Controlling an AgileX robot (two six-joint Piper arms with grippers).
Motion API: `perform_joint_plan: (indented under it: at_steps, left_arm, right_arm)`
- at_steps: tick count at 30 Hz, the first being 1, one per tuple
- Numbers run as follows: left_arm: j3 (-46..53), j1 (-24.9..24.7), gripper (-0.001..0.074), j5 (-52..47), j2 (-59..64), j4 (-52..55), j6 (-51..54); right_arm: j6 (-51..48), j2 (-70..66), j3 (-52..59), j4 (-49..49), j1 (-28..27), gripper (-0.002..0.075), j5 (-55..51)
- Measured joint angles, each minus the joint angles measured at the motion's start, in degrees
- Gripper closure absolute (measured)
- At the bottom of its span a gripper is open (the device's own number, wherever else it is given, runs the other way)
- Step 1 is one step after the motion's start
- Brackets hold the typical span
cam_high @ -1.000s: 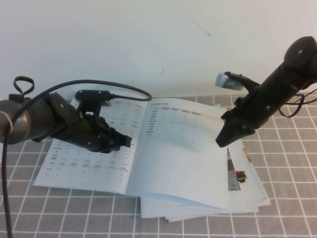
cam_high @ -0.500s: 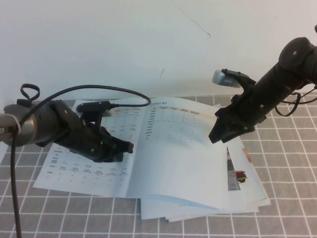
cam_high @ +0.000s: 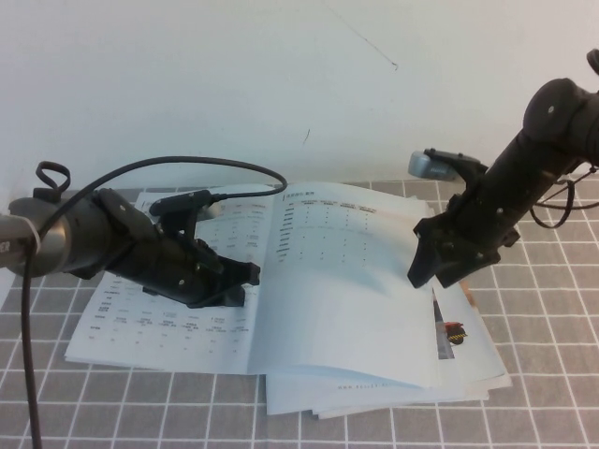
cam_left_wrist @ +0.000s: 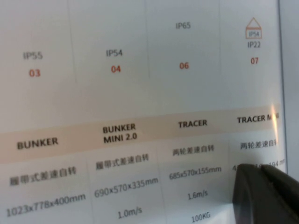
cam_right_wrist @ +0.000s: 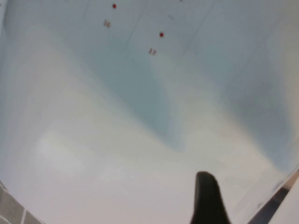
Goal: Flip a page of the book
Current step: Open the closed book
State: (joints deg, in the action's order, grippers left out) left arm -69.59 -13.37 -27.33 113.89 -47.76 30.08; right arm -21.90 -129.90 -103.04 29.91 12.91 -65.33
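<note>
We see the book (cam_high: 234,281) lying open on a grey checked table (cam_high: 552,309), near the white back wall (cam_high: 281,75), resting on a loose stack of white booklets (cam_high: 468,365) that juts out on the robot's right and near side. Its left-hand leaf is densely filled with small tables. The right-hand leaf, the page (cam_high: 346,290), carries only a short table at its far end and is blank below; it lies slightly bowed, its outer edge over the stack (one booklet shows a red-and-black photo there).

The right gripper (cam_high: 440,271) hangs just above the page's outer edge, towards the far corner. From the high view we make out two dark fingers set apart with a gap between them and nothing between them; the right wrist view shows one fingertip (cam_right_wrist: 208,198) over blank paper.

The left gripper (cam_high: 245,277) is stretched low over the left-hand leaf, its tips close to the spine. We cannot tell whether its fingers are parted. In the left wrist view its dark tip (cam_left_wrist: 264,193) sits against a table printed with BUNKER and TRACER headings. A black cable (cam_high: 187,173) loops over that arm.
</note>
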Motion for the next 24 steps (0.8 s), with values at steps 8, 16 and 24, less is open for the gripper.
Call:
perform_joint_plan:
  at_steps: [8,16,24]
  left_arm:
    - [0.10,0.00,0.0738,-3.41,0.00,-8.29,0.95]
    - [0.19,0.00,0.0738,-4.91,0.00,-10.56,2.07]
    - [0.19,0.00,0.0738,-4.91,1.24,-11.81,3.50]
  right_arm:
    - [0.36,-1.33,0.11,0.00,0.00,0.0317,-0.91]
    - [3.43,-1.33,0.11,-5.36,0.00,0.0317,-0.52]
    - [1.85,-1.33,0.11,0.80,0.00,0.0317,1.88]
